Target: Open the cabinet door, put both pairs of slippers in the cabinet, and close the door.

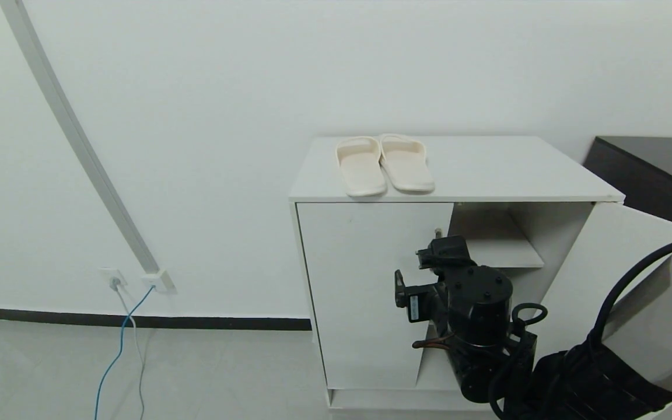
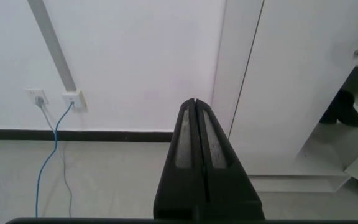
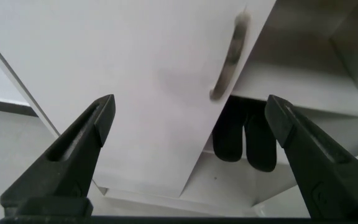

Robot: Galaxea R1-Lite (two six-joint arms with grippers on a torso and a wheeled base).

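Progress judged at roughly halfway. Already open: right door (image 1: 592, 274) of white two-door cabinet (image 1: 487, 169), swung wide. Already inside, side by side below the middle shelf (image 1: 496, 248): pair of dark slippers (image 3: 244, 140). Not yet stowed: pair of cream foam slippers (image 1: 384, 164), lying together on the cabinet top, towards its left front. Shut across the other half: left door (image 1: 365, 291) with slim metal bar handle (image 3: 230, 59). Right gripper (image 3: 190, 102) just in front of that door's handle edge, fingers spread wide apart, clamped on nothing. Left gripper (image 2: 195, 107) apart from the cabinet, fingers pressed together, empty. Left to do, by this reckoning: fetching the cream pair down, placing it inside, closing the door.
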